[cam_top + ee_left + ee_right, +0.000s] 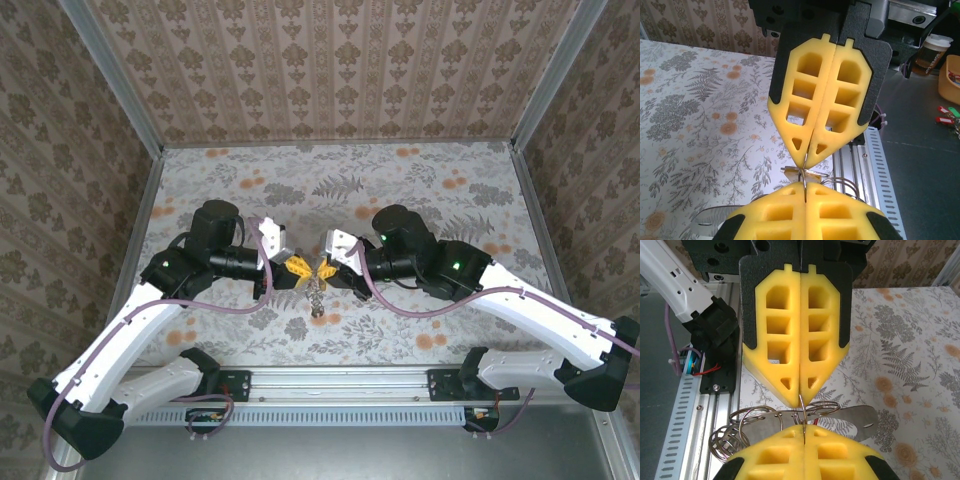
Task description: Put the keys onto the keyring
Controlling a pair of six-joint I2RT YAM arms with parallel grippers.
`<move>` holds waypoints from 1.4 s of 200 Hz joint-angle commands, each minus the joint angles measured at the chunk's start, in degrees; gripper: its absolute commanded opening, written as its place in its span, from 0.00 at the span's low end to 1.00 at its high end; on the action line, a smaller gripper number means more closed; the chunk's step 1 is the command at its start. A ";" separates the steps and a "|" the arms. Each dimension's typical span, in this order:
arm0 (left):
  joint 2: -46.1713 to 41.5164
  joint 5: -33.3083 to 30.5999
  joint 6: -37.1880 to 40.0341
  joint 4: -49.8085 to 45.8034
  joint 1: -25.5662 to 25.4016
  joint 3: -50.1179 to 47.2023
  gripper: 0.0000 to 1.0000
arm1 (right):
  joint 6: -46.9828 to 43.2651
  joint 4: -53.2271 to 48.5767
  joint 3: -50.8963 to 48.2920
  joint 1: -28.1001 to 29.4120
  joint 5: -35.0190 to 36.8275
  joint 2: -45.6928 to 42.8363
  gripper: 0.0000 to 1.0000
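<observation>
Left gripper (pixel 298 266) and right gripper (pixel 326 268), both of ribbed yellow foam, meet tip to tip, each clenched on 1 thin steel wire loop of the keyring (pixel 802 412). Just beside the keyring hangs a flat silvery bottle opener, above the floral tabletop (pixel 400 180).

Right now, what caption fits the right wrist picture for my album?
Left hand and right hand meet tip to tip, both pinching one thin ring above the flowery table.
</observation>
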 commanded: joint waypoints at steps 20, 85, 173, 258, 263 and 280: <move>-0.09 2.44 -1.47 2.64 0.25 0.17 0.00 | -1.70 1.25 0.47 1.73 2.47 0.36 0.00; 0.54 2.29 -2.26 2.93 0.43 0.57 0.00 | -3.88 0.90 0.83 4.33 6.79 0.26 0.00; 0.93 3.59 -5.55 6.08 0.47 0.80 0.00 | -8.83 2.03 -1.86 9.53 18.70 -0.47 0.00; 0.56 4.68 -8.09 9.59 0.47 0.28 0.00 | -10.78 8.36 -7.64 10.60 23.43 -4.31 0.17; 0.54 4.64 -8.20 9.69 0.47 0.28 0.00 | -10.79 8.62 -7.79 10.55 23.39 -4.40 0.18; 0.43 4.64 -8.54 10.25 0.45 0.23 0.00 | -10.60 9.21 -8.35 10.56 23.39 -4.84 0.23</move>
